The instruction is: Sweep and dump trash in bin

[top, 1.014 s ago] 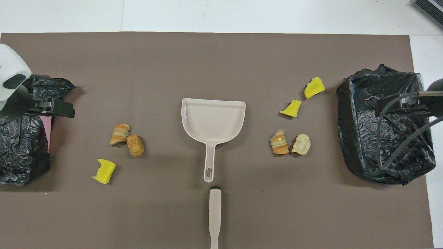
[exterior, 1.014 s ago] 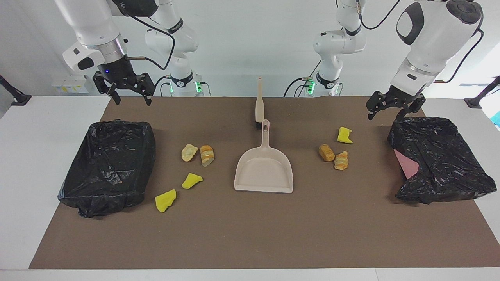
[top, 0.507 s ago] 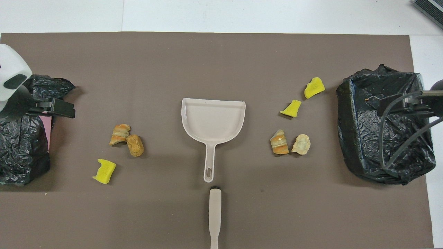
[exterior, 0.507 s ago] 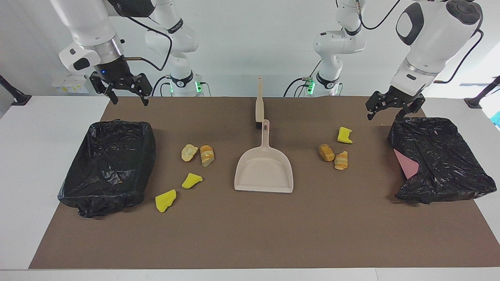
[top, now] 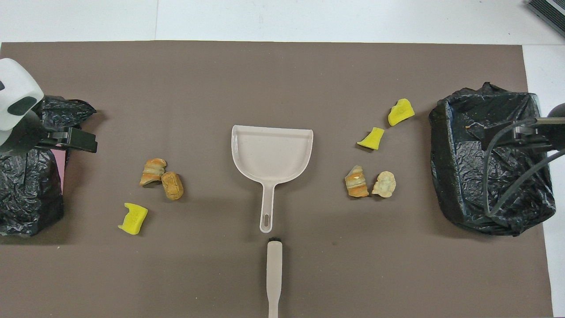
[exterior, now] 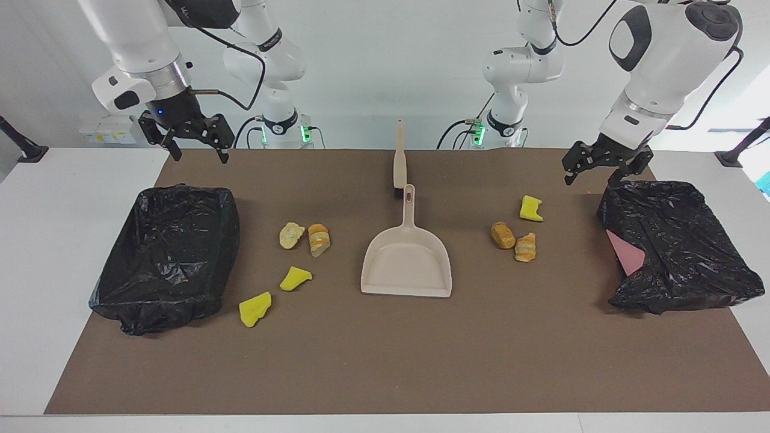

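Seven scraps of trash (exterior: 292,235) lie scattered on either side of the dustpan (exterior: 406,263), whose handle points toward the robots in line with the brush (exterior: 399,162), while the left gripper (exterior: 603,169) and right gripper (exterior: 192,146) hang empty, fingers apart

Seven trash scraps (exterior: 290,235) scattered either side of dustpan (exterior: 406,264).

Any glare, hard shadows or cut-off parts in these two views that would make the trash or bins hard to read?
Facing view: even light, soft shadows; the bin liner shows crinkle highlights, and the yellow scraps read clearly. Overhead view: the dustpan casts a faint shadow; the brush runs off the bottom edge, and the left gripper covers part of the other bin.
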You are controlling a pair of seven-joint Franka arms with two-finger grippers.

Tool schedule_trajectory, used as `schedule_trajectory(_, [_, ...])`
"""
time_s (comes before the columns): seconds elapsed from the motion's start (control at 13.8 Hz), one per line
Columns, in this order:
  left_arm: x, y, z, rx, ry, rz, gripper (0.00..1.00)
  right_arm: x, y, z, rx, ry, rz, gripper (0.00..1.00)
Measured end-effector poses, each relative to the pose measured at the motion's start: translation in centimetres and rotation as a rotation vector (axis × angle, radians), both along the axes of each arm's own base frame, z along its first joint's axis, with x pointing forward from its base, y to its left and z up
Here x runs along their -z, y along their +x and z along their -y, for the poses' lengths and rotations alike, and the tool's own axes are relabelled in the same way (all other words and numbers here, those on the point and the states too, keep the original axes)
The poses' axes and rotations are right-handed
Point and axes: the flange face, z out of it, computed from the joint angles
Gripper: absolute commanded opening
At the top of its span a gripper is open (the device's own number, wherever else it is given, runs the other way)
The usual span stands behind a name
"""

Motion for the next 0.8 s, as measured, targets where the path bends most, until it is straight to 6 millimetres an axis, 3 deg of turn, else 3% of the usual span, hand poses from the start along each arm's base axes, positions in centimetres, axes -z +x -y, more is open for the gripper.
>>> schedule_trajectory(0.22, [1.2,-0.2,0.6,0.038,-0.007,-0.024,1.00,0.1,0.3,-1.9,-0.002,0.001,0.021,1.00])
schedule_trajectory(0.51, [4.3,-1.0,2.4,0.148,-0.040,-0.075,1.00,3.7,2.2,-10.0,0.017,0.016,0.046,1.00])
schedule_trajectory(0.8, [10.4,-3.8,5.4,0.314,-0.103,-0.110,1.00,8.4,3.9,-17.1,0.016,0.034,0.052,1.00])
